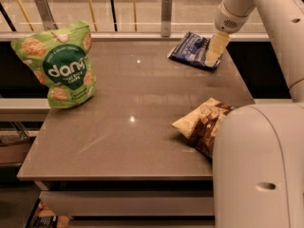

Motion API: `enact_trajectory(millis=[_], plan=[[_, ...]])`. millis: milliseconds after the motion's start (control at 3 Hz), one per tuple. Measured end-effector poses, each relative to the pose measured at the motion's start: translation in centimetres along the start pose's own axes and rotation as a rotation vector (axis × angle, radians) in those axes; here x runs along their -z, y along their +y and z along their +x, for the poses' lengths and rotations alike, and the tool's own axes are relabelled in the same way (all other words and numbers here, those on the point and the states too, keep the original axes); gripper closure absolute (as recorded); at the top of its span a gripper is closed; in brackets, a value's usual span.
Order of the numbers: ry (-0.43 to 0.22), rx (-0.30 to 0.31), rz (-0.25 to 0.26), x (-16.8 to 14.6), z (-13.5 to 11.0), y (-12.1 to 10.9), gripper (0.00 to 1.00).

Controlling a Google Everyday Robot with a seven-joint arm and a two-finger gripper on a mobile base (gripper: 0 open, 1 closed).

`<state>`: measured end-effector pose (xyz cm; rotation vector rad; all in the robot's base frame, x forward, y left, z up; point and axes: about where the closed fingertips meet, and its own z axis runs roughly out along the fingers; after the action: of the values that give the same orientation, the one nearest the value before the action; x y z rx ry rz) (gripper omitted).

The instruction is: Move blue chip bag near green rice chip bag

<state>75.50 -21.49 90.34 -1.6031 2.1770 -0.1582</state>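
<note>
One word readable: "dang", in large white lower-case letters on the dark green circle of the green rice chip bag point(59, 70), upright at the left of the bench point(137, 103). Smaller white lines arched above and set below that word, too fine to read. White lettering on the blue chip bag point(190, 49) at the far right of the bench, not legible. Hand point(212, 60) right at that bag's right end. Print on the brown-and-cream bag point(202, 125) at the near right, partly hidden, unreadable.
</note>
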Motion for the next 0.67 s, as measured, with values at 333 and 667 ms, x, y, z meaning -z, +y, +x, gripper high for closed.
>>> enact_trajectory(millis=[333,667], plan=[[0.1,0.008,-0.009,-1.5,-0.4,-0.5,0.0],[0.156,0.025,0.0,-2.7,-1.4,-1.1,0.0]])
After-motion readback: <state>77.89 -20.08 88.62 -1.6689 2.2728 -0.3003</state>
